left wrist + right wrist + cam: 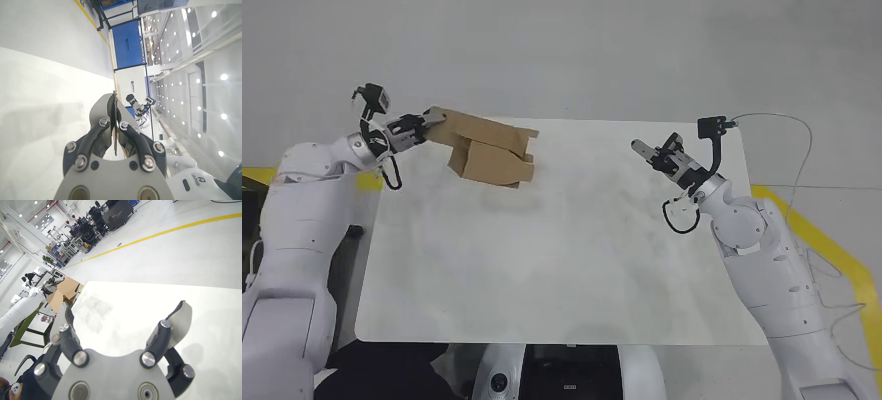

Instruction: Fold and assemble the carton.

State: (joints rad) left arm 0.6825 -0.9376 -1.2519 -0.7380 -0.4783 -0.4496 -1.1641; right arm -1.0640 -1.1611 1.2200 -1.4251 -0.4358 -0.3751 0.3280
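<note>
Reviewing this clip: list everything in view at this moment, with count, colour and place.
carton: one, brown cardboard, partly folded, over the table's far corner on the left arm's side.
table: one, white, in front of the robot.
floor stripe: one, yellow, on the pale floor beyond the table.
left gripper: one, grey and black, shut on the carton's edge.
right gripper: one, grey and black, open, over the table's far part on the opposite side, apart from the carton.
</note>
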